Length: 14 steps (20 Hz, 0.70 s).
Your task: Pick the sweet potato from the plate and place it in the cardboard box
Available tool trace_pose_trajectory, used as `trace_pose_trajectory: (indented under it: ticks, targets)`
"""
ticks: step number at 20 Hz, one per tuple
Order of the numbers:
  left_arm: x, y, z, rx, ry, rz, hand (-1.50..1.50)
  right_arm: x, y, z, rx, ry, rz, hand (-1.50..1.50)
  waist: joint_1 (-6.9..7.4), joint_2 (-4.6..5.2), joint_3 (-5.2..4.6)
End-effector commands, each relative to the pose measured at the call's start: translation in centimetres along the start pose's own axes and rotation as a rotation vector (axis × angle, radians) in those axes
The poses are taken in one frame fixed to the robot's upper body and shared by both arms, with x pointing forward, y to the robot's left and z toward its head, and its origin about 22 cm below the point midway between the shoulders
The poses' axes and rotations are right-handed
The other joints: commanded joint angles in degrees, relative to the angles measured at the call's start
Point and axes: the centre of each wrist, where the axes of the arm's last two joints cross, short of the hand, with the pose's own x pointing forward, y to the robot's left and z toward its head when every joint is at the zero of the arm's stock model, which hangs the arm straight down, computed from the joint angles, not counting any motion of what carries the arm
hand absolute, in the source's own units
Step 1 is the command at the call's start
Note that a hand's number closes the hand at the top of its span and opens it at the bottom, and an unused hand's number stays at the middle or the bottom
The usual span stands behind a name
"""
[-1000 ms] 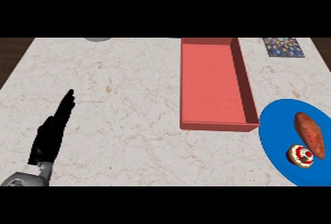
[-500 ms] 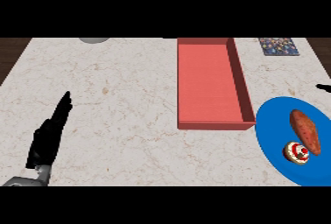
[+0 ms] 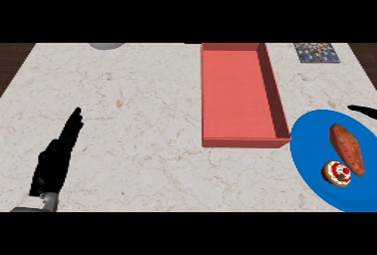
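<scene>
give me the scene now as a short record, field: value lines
surface: pale marble counter
target: orange-brown sweet potato lying on round blue plate
also on plate: small red-and-white cupcake
container: long red open box, left of plate
left hand: open, fingers straight, resting lower left
right hand: only a black tip at right edge
far corner: patterned card

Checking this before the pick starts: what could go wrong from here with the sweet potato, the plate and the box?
1. A small red-and-white pastry lies right beside the sweet potato on the blue plate; the grasp could knock it.
2. The plate is cut off by the view's right edge, and only a sliver of the right hand shows.
3. The red box wall stands between plate and interior, so the potato must clear it.
</scene>
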Motion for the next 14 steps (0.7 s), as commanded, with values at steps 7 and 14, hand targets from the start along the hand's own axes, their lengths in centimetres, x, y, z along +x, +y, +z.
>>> trace_pose_trajectory:
  ticks: [7, 14]
  targets:
    - [-1.6, 0.9, -0.7, 0.006, 0.012, -0.010, 0.00, 0.7, 1.6, -0.2, 0.003, 0.013, 0.020, -1.50, -0.32, -0.02, -0.01]
    - [0.4, -0.1, 0.3, 0.009, -0.004, -0.012, 0.00, -1.4, 2.4, -1.0, 0.005, 0.013, 0.011, -1.50, -0.07, 0.00, 0.02]
